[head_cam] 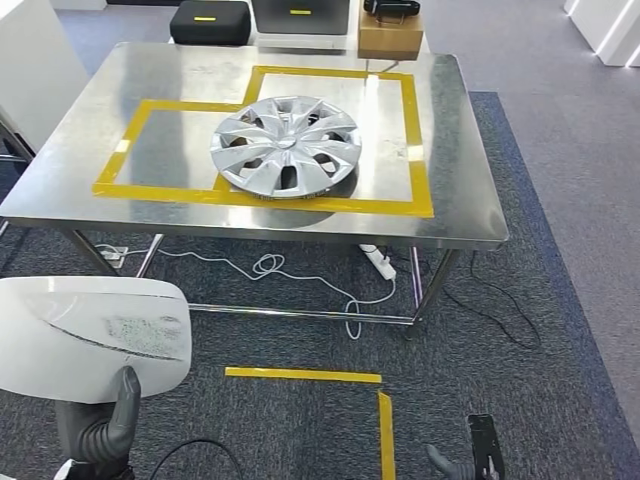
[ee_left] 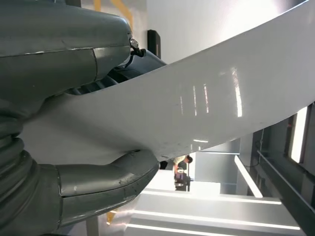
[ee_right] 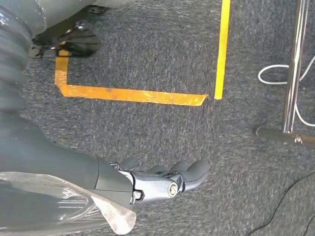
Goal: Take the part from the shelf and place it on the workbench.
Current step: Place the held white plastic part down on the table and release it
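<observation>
Part off the shelf already – left hand [head_cam: 102, 425] grips the white panel [head_cam: 90, 335] low by the robot's left side, short of the metal workbench [head_cam: 453, 150] ahead with its hubcap [head_cam: 285, 145] – placing still left; right hand [ee_right: 163, 179] hangs empty, fingers loosely out.

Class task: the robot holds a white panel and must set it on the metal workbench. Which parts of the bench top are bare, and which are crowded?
The left taped rectangle is bare, between the yellow tape and the hubcap. Steel is also bare at the workbench right edge, outside the tape. The middle is crowded: the hubcap straddles the tape there. The left robot hand holds the white panel.
</observation>
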`<state>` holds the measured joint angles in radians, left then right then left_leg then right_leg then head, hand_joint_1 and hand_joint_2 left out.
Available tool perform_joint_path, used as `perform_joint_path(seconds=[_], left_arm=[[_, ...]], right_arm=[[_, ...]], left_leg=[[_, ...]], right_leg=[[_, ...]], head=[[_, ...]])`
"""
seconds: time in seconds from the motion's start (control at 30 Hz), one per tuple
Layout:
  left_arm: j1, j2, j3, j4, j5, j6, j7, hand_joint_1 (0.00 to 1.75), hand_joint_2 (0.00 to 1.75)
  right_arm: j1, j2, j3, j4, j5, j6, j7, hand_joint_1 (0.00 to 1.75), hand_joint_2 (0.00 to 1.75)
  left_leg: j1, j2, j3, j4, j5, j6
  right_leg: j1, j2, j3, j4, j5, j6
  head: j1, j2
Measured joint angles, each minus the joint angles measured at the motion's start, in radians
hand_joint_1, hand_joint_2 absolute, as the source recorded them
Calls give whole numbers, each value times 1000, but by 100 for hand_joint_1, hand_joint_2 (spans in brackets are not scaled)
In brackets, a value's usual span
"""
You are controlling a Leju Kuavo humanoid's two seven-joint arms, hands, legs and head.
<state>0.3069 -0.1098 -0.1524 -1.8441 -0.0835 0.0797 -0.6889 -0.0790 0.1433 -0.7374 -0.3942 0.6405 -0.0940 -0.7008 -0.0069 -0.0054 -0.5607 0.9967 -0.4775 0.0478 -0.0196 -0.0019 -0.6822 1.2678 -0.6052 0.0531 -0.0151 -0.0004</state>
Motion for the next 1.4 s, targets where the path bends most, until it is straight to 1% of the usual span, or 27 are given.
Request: perform_joint_path(seconds=[0.07, 0.1, 0.17, 0.3, 0.33, 0.4, 0.47, 0.5, 0.53, 0.6, 0.63, 0.67, 0.73, 0.8, 0.83, 0.87, 0.93, 0.97, 1.0, 1.03, 1.13, 1.17, 1.2, 1.27, 1.3, 1.37, 1.4], left_arm=[[0, 2, -1, 0, 0, 3, 0, 175, 175], [0, 2, -1, 0, 0, 4, 0, 175, 175], [0, 3, -2, 0, 0, 5, 0, 175, 175], [-1, 5, -2, -1, 0, 6, 0, 175, 175], [-2, 5, -2, -2, 0, 6, 0, 175, 175], [-3, 5, -2, -3, 1, 7, 0, 175, 175], [0, 5, -2, -2, 1, 7, 0, 175, 175], [1, 6, -2, -2, 1, 7, 0, 175, 175], [1, 6, -2, -2, 1, 7, 0, 175, 175], [1, 7, -2, -2, 1, 7, 0, 175, 175], [1, 8, -3, -2, 1, 8, 0, 175, 175], [1, 8, -3, -2, 2, 8, 0, 175, 175], [2, 9, -4, -3, 2, 8, 0, 175, 175], [3, 10, -4, -4, 3, 8, 0, 175, 175], [2, 10, -5, -4, 3, 8, 0, 175, 175], [1, 10, -6, -4, 4, 7, 0, 175, 175], [1, 10, -7, -4, 4, 7, 0, 175, 175], [2, 10, -7, -4, 4, 6, 0, 175, 175], [3, 10, -7, -4, 5, 6, 0, 175, 175], [3, 10, -7, -4, 5, 6, 0, 175, 175], [1, 10, -7, -3, 6, 4, 0, 175, 175], [1, 10, -8, -3, 7, 4, 0, 175, 175], [1, 10, -8, -3, 7, 4, 0, 175, 175], [0, 11, -8, -3, 8, 3, 0, 175, 175], [-1, 11, -9, -3, 8, 3, 0, 175, 175], [-4, 11, -8, -3, 8, 3, 0, 175, 175], [-4, 12, -8, -3, 8, 3, 0, 175, 175]], right_arm=[[0, 0, 0, 0, -2, 0, 0, 0, 175], [-1, 0, 0, 0, -3, 0, 0, 0, 175], [-3, 0, 0, 1, -3, 1, 0, 0, 175], [-3, 0, 0, 2, -4, 1, 0, 0, 175], [-4, 0, 0, 2, -4, 1, 0, 0, 175], [-4, 0, 0, 2, -5, 1, -1, 0, 175], [-2, 0, 0, 2, -5, 1, 0, 0, 175], [-2, 0, 0, 2, -5, 2, 0, 0, 175], [-1, 0, 0, 2, -5, 2, 0, 0, 175], [-2, 0, 0, 2, -5, 2, 0, 0, 175], [-3, 0, 0, 2, -5, 2, 0, 0, 175], [-4, 0, 0, 2, -5, 2, 0, 0, 175], [-6, 0, 0, 2, -5, 2, 0, 0, 175], [-7, 0, 0, 2, -5, 2, -1, 0, 175], [-9, 0, 1, 2, -5, 2, -1, 0, 175], [-10, 0, 1, 2, -5, 2, -1, 0, 175], [-9, 0, 1, 2, -5, 2, 0, 0, 175], [-6, 0, 1, 2, -5, 2, 0, 0, 175], [-4, -1, 0, 2, -5, 2, 0, 0, 175], [-3, -1, 0, 2, -5, 2, 0, 0, 175], [2, -1, 0, 3, -5, 2, 0, 0, 175], [3, -1, 0, 3, -5, 2, 0, 0, 175], [4, -1, 0, 4, -5, 3, 0, 0, 175], [1, 0, 0, 4, -5, 3, 0, 0, 175], [-1, -1, 0, 4, -5, 4, 0, 0, 175], [-3, -1, 0, 4, -5, 4, 0, 0, 175], [-3, -1, 0, 4, -6, 4, 0, 0, 175]], left_leg=[[0, -7, 18, 1, -14, -6], [-1, -10, 25, 2, -22, -11], [-4, -12, 30, 5, -32, -21], [-3, -11, 31, 26, -53, -38], [-2, -9, 13, 66, -70, -45], [4, -7, -64, 203, -113, -56], [7, -7, -144, 309, -121, -59], [8, -7, -159, 307, -94, -58], [7, -7, -156, 270, -50, -54], [3, -4, -122, 149, 41, -42], [0, -2, -102, 100, 57, -36], [-3, 0, -89, 69, 55, -31], [-5, -1, -71, 40, 30, -20], [-1, -4, -44, 20, 18, -9], [1, -5, -27, 13, 12, -3], [2, -6, -12, 8, 5, 1], [1, -8, 8, 7, -14, 6], [-1, -9, 20, 7, -24, 7], [-2, -11, 35, 7, -37, 7], [-3, -12, 52, 7, -49, 6], [-7, -12, 102, 7, -92, -1], [-7, -13, 111, 4, -103, -5], [-6, -13, 117, 1, -109, -10], [-6, -14, 119, 10, -103, -21], [-7, -12, 106, 42, -89, -26], [-4, -10, 36, 159, -67, -39], [0, -9, -11, 225, -74, -46]], right_leg=[[-1, 1, 41, -122, 89, -2], [0, 2, 70, -187, 115, -4], [1, 5, 105, -250, 120, -12], [-1, 4, 127, -262, 102, -37], [-4, 3, 138, -265, 97, -42], [-5, 0, 156, -267, 83, -48], [-5, 0, 174, -267, 66, -47], [-5, 0, 187, -267, 56, -45], [-5, 0, 201, -267, 45, -43], [-4, 0, 224, -271, 22, -38], [-3, 0, 230, -274, 13, -33], [-2, -2, 232, -281, 7, -28], [-1, -5, 245, -286, 13, -15], [-1, -6, 242, -253, 24, -3], [-1, -5, 221, -211, 24, 0], [-1, -3, 185, -152, 15, 2], [0, -1, 94, -36, -32, 3], [1, -1, 56, -6, -54, 3], [2, -1, 31, -6, -62, 1], [3, 0, 20, -34, -48, -1], [12, 0, 24, -189, 103, -16], [15, 1, 30, -219, 139, -23], [18, 1, 34, -231, 153, -29], [17, 2, 55, -243, 145, -41], [14, 2, 67, -250, 142, -45], [7, 2, 98, -264, 130, -54], [6, 1, 112, -269, 123, -57]], head=[[0, 0], [0, 0], [-1, 0], [-7, 0], [-10, 0], [-15, 0], [-15, 0], [-15, 0], [-15, 0], [-15, 0], [-16, 0], [-15, 0], [-15, 0], [-12, 0], [-11, 0], [-8, 0], [-4, 0], [-2, 0], [-1, 0], [0, 0], [-1, 0], [-2, 0], [-2, 0], [-2, 0], [-4, 0], [-9, 0], [-12, 0]])
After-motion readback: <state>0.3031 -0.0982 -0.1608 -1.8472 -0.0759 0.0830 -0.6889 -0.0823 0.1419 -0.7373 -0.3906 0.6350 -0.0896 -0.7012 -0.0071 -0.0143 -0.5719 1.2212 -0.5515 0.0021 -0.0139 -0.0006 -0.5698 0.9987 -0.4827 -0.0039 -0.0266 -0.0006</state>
